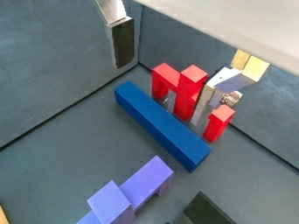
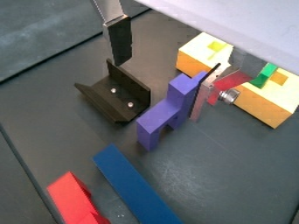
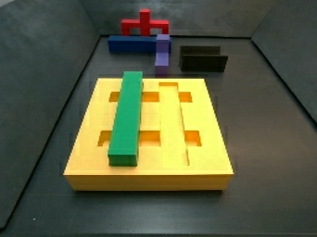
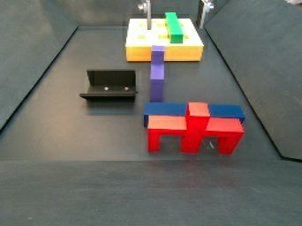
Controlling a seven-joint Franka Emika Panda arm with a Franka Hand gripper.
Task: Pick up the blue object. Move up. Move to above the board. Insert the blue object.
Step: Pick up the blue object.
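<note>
The blue object (image 1: 162, 125) is a long dark-blue bar lying flat on the dark floor, right beside a red piece (image 1: 187, 87). It also shows in the other wrist view (image 2: 135, 188) and in both side views (image 3: 124, 43) (image 4: 165, 109). The board (image 3: 148, 176) is the big yellow-orange grooved block, and a green bar (image 3: 128, 116) sits in one groove. My gripper (image 1: 158, 66) hangs high above the floor, over the area near the blue object and the fixture (image 2: 114, 96). It is open and empty. Both fingers show in each wrist view.
A purple stepped piece (image 3: 161, 51) stands between the blue bar and the board, next to the fixture (image 4: 109, 86). The red piece (image 4: 195, 128) is on the far side of the blue bar from the board. Dark walls ring the floor.
</note>
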